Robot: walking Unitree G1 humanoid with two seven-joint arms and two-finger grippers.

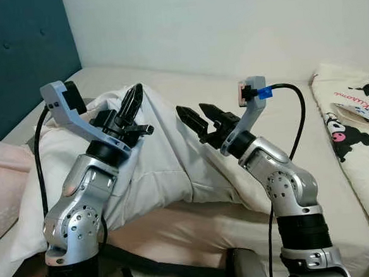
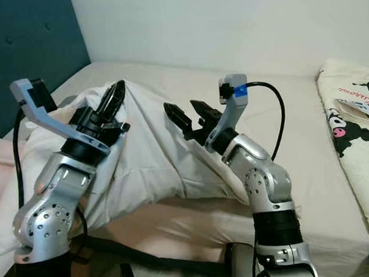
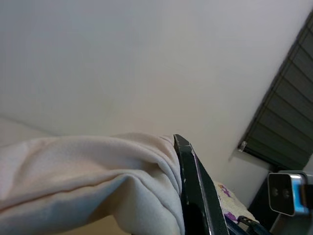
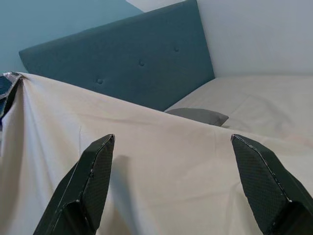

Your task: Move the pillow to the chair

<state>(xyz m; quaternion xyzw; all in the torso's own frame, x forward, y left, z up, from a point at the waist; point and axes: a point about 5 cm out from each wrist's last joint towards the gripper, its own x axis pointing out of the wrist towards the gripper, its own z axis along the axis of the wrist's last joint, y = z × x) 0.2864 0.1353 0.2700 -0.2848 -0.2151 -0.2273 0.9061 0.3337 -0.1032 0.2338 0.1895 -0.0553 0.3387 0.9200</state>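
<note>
Left eye view puts you over the bed (image 1: 299,149), its teal headboard (image 1: 20,55) on the robot's left and a cartoon-print blanket (image 1: 355,126) on its right. The white pillow (image 1: 167,159) lies on the mattress with its top edge pulled up into a ridge. Your left gripper (image 1: 130,107) is clenched on that ridge; the left wrist view shows fabric bunched against one black finger. Your right gripper (image 1: 202,119) hangs spread just beside the pillow's right slope, gripping nothing. Bring it in onto the fabric and close before you lift, I'd judge, so the pillow rises level and doesn't swing from one corner.
</note>
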